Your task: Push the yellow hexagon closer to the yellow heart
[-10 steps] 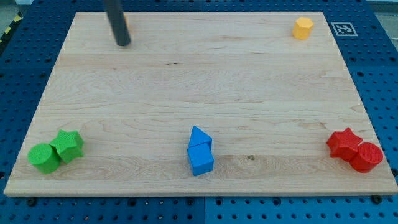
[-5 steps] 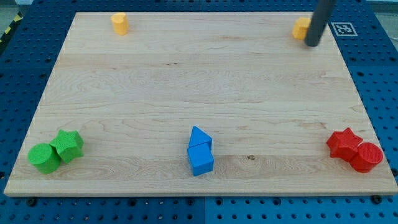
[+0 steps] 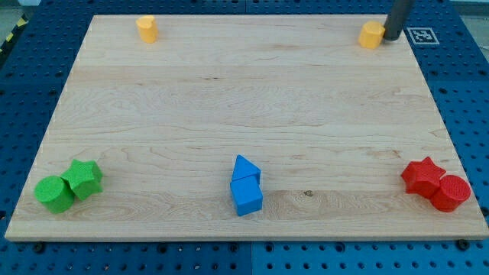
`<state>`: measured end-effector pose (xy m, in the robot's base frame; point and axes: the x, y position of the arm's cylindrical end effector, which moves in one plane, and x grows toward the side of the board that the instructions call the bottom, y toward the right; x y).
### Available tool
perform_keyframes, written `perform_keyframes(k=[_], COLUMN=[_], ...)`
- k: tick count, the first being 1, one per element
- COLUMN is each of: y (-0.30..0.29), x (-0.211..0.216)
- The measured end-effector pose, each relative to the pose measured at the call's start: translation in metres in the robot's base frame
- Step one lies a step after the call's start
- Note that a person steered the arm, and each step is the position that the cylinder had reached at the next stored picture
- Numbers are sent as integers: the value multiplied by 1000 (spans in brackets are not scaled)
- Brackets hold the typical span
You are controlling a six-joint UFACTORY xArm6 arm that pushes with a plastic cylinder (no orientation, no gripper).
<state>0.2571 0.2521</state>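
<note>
Have slid my tip (image 3: 391, 38) from the lower right of the yellow hexagon (image 3: 372, 34) toward the view's top. Now stands just beside its right face, touching or nearly so. Hexagon itself not budged: sits in the top right corner, well apart from the yellow heart (image 3: 147, 28) in the top left. Judged well placed for a long push toward the view's left. No gripper to open or close, only the bare rod.

Pale wooden table (image 3: 229, 99), resting on blue pegboard (image 3: 466, 92). Along the bottom: red star (image 3: 422, 174) against red cylinder (image 3: 451, 192), green star (image 3: 84, 178) against green cylinder (image 3: 53, 194), blue triangle (image 3: 246, 168) above blue cube (image 3: 247, 197). Small printed marker (image 3: 421, 34) off the top right corner.
</note>
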Motion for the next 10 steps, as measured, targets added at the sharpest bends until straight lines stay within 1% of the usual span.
perform_keyframes(k=[3,5,7,8,10], y=[-79,-161,-231,-241,-173], x=[0,0,4,15,62])
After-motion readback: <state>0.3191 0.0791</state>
